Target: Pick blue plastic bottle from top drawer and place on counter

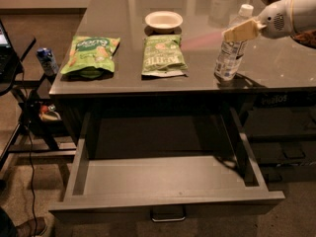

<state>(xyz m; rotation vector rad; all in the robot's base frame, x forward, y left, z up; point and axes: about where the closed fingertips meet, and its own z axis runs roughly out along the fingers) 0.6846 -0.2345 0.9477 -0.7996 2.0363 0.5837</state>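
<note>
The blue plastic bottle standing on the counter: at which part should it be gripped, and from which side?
Grip the blue plastic bottle around its straight labelled body, below the white cap, coming in level from the view's right. It stands upright on the counter, so a side approach suits its round wall. The end effector is at its upper part, on that side.

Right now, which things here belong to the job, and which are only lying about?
Job:
- blue plastic bottle, standing on the counter
- top drawer, pulled open
- gripper, at the bottle's neck

Lying about:
- left green snack bag
- right green snack bag
- white bowl
- blue can, off the counter
</note>
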